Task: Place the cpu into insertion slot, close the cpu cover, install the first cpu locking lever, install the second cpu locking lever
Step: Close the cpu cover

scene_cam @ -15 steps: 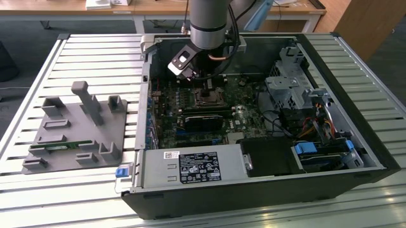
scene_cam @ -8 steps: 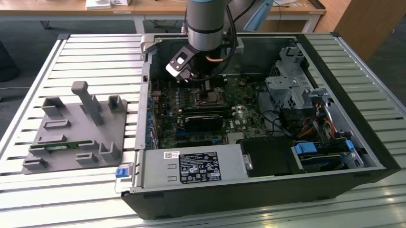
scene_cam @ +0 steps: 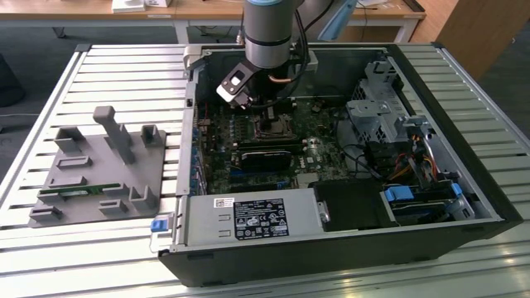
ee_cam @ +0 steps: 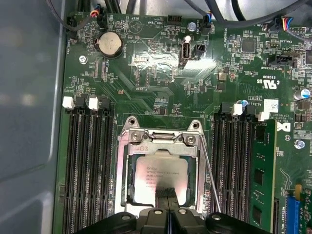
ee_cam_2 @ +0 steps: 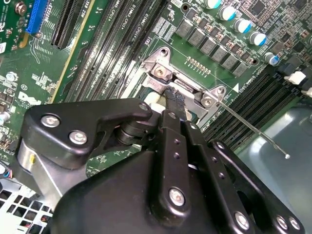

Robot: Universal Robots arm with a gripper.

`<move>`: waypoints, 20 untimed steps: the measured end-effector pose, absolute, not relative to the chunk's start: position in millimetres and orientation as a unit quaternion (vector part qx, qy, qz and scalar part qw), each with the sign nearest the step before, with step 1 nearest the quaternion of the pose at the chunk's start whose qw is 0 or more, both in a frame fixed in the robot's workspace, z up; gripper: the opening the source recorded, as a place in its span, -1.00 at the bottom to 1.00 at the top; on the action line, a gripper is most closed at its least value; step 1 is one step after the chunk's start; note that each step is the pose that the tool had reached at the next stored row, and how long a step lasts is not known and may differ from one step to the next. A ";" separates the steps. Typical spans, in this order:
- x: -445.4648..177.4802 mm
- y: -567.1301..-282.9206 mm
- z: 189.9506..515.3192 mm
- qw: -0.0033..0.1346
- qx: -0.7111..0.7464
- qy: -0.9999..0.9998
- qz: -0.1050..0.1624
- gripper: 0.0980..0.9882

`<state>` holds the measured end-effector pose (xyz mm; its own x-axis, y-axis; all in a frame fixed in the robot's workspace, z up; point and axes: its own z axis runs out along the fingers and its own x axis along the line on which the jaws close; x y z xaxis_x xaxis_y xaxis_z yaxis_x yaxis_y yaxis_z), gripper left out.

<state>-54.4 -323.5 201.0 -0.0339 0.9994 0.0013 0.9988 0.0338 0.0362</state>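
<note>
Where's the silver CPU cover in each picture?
Exterior view: the square silver metal cpu cover lies inside the computer case, under the black tool.
First wrist view: the cover frames the pale square cpu at the tool's tip.
Second wrist view: the cover sits at the tool's tip.
Shared landmark: the tool.

The worktop (scene_cam: 108, 74) is a pale metal surface built of long parallel slats with dark gaps between them, running from the exterior view's left to its right. Two things lie directly on it. A black computer case (scene_cam: 331, 254) lies on its side with the open face turned up, taking up the middle and the exterior view's right of the surface; its far right corner reaches close to the worktop's edge. Just beside it, toward the exterior view's left, sits a flat grey fixture plate (scene_cam: 91, 180) with several upright posts and low blocks rising from it. Bare slats show behind the plate and along the near edge in front of the case.
</note>
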 end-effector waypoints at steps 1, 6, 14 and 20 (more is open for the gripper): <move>-54.4 -323.5 201.4 0.012 0.695 0.719 0.014 -0.98; -54.6 -323.4 206.4 0.012 0.695 0.719 0.014 -0.98; -56.2 -323.5 200.7 0.012 0.695 0.719 0.014 -0.98; -56.2 -323.5 199.1 0.012 0.695 0.719 0.013 -0.98</move>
